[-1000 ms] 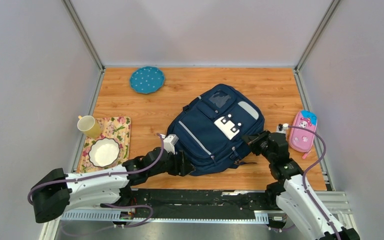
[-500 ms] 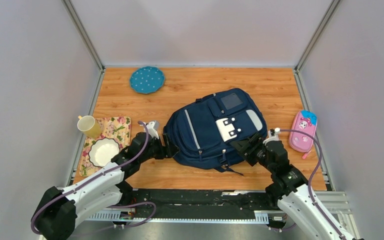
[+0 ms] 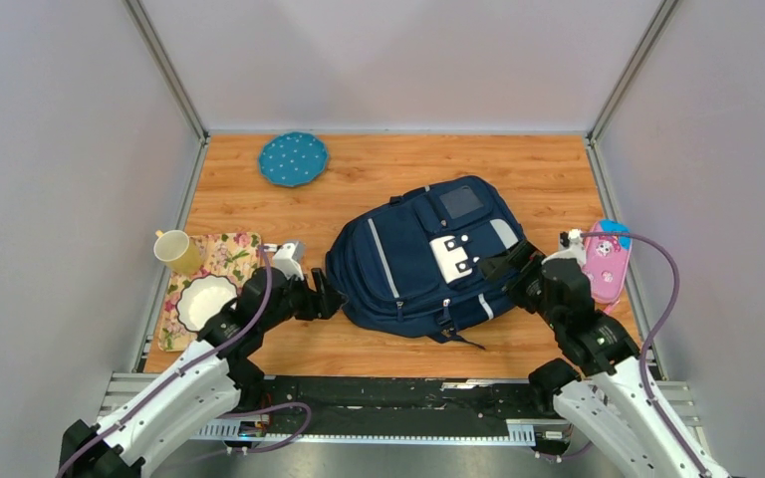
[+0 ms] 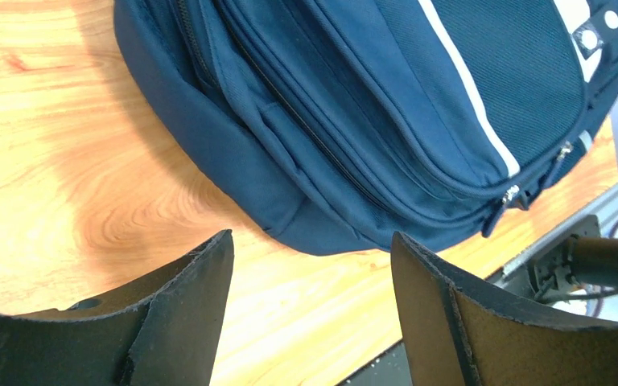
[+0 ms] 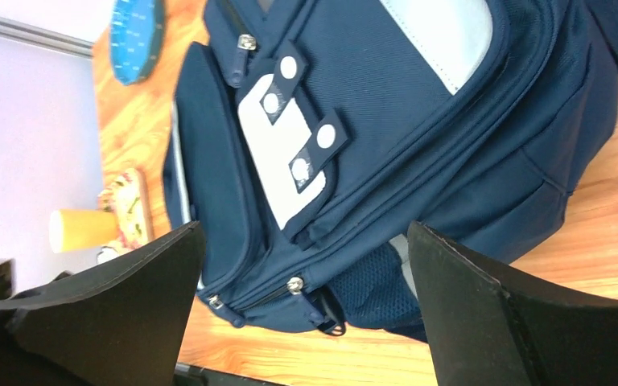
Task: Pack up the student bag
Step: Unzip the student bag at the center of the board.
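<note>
Student bag (image 3: 408, 264) — wood table (image 3: 558, 169), grey walls (image 3: 398, 60)

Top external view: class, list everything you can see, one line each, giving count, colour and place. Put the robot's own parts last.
student bag: one, navy blue with a white patch, lying in the middle of the table
pencil case: one, pink, at the right edge of the table
plate: one, blue with white dots, at the far edge, left of centre
mug: one, yellow, at the left edge
tray: one, floral pattern, beside the mug
bowl: one, white, on the tray
table: one, light wood, under everything
left end effector: one, black, open, by the bag's left side
right end effector: one, black, open, at the bag's right side
</note>
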{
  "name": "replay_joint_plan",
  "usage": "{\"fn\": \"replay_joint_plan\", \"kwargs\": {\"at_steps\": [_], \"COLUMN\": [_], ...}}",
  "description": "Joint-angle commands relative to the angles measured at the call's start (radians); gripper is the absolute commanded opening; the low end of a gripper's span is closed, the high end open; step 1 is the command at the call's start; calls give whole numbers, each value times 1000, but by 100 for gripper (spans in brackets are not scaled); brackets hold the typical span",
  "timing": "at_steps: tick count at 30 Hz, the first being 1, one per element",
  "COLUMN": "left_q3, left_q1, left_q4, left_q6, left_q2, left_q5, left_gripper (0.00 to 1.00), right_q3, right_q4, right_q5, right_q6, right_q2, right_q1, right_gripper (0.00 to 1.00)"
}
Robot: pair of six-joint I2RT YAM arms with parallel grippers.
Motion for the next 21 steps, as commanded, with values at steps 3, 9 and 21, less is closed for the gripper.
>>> {"fn": "replay_joint_plan", "kwargs": {"at_steps": [3,9,21], "left_q3": [-11,-3,161], "left_q1": [-9,-158,-411], "left_q4": [-61,-38,40], "left_q6": [-55,-98,3], "left_q2": [-78,-62,104], "left_q5": [95,37,-133], "left_gripper": [78,79,79], "right_q3": [58,158,235], "right_q4": [-15,-7,89], "right_q5": [71,228,-270], "right_q6": [-57,-184,-347], "right_q2": [163,138,496], "right_q1": [2,-30,-514], "right_gripper": [100,100,98]}}
